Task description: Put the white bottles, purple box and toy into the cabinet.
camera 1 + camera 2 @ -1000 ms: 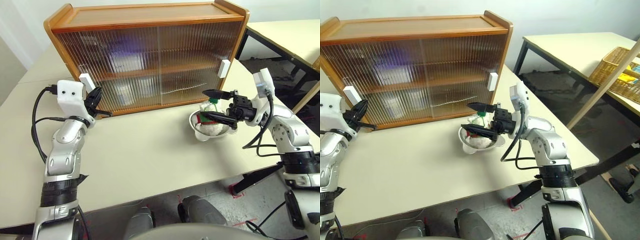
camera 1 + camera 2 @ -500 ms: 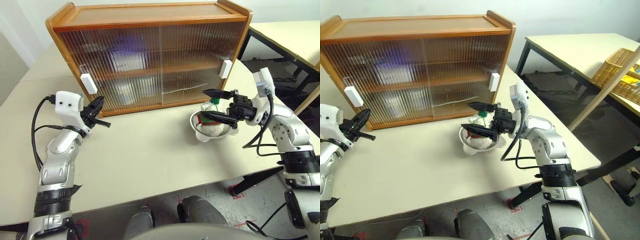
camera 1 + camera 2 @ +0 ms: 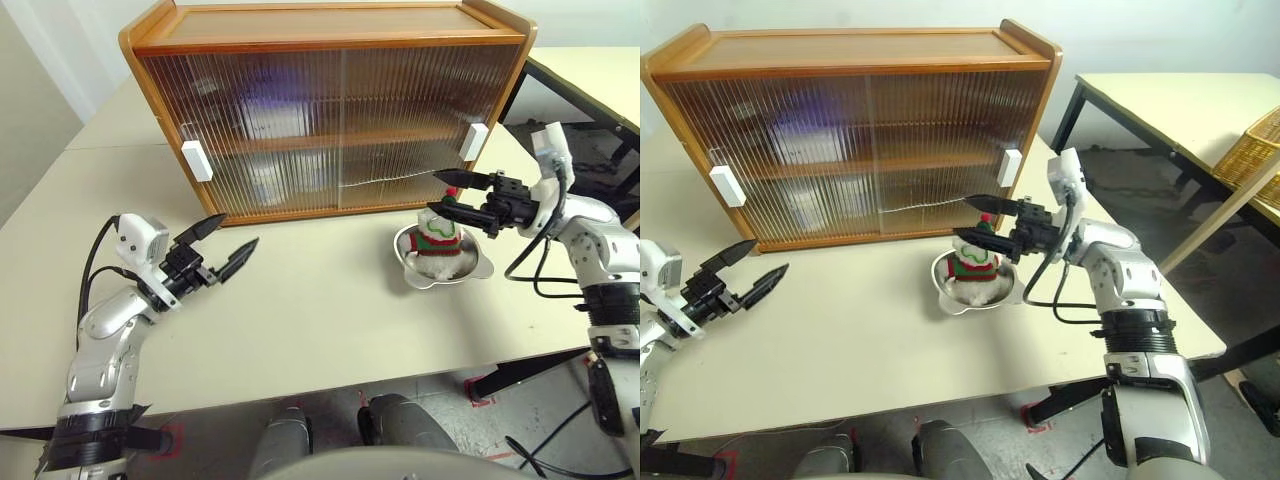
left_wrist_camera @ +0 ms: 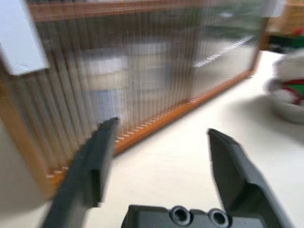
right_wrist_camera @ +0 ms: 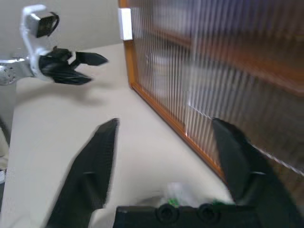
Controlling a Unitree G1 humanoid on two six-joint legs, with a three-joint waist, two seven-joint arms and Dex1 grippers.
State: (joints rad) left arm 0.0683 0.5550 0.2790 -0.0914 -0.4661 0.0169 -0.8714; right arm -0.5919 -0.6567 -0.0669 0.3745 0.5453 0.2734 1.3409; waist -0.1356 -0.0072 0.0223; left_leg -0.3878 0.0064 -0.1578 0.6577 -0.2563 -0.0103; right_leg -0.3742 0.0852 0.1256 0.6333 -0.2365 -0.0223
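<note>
White toy (image 3: 437, 236) – red-green bands; cabinet (image 3: 330, 105) – brown, ribbed doors

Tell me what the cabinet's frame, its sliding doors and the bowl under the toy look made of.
Cabinet frame: varnished wood, warm orange with visible grain. Sliding doors: ribbed translucent plastic or glass, blurring the shelves behind. Bowl: shiny metal, likely steel, with bright reflections. The toy in it looks plush.
</note>
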